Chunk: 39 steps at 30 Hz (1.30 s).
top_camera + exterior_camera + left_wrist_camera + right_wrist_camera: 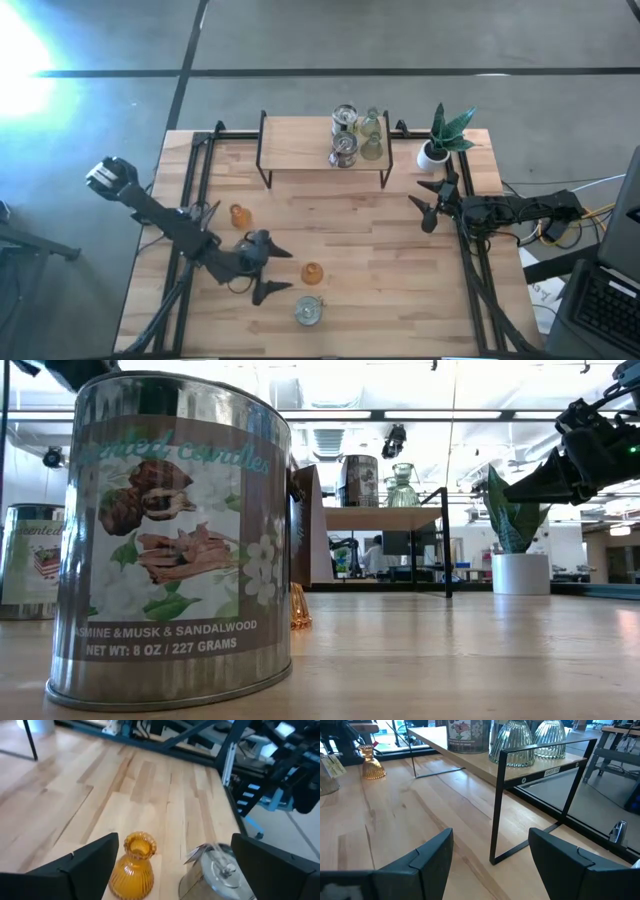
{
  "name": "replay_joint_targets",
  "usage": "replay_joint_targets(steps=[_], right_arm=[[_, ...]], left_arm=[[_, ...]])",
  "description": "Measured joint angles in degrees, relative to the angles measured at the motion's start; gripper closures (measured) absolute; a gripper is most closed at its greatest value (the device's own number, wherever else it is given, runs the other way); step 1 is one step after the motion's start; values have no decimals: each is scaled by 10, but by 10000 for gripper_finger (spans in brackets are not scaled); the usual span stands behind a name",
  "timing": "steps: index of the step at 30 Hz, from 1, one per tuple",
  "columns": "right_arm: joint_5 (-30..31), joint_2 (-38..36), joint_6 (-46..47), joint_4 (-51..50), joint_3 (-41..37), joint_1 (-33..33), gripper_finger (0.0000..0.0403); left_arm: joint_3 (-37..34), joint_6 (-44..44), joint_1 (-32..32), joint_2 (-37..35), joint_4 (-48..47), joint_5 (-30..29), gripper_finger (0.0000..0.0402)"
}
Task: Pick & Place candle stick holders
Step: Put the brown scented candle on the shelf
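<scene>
High view shows the wooden bench [350, 230] from straight above, with a small shelf [300, 145] on black legs standing along its far edge. On the shelf's right half stand two silvery candle tins [344, 135] and two pale green holders [371, 135], close together in a cluster. A potted plant [440, 140] sits beside the shelf, near the far right corner. The left gripper [275, 270] hangs high over the near half of the bench with its fingers spread wide and nothing between them. Just beyond its tips an orange holder [312, 272] stands upright, long axis vertical, frilled mouth pointing up; the left wrist view shows the same orange holder [132, 865] free between the open fingers. A silvery tin [309, 311] rests close to it by the near edge, and fills the low view as a labelled candle tin [170, 540]. A second orange holder [239, 215] stands upright toward the left edge. The right gripper [428, 195] waits near the right edge, in front of the plant, its fingers parted and empty.
</scene>
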Motion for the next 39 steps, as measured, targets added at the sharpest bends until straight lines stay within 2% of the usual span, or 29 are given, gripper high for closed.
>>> replay_joint_targets(steps=[3, 14, 17, 39], right_arm=[[0, 0, 0, 0, 0, 0, 152], [0, 0, 0, 0, 0, 0, 152], [0, 0, 0, 0, 0, 0, 152], [0, 0, 0, 0, 0, 0, 152]], left_arm=[[0, -1, 0, 16, -1, 9, 11], [-2, -63, 1, 81, 19, 145, 12], [-2, -66, 0, 93, 30, 166, 12], [-2, -72, 1, 110, 36, 132, 12]])
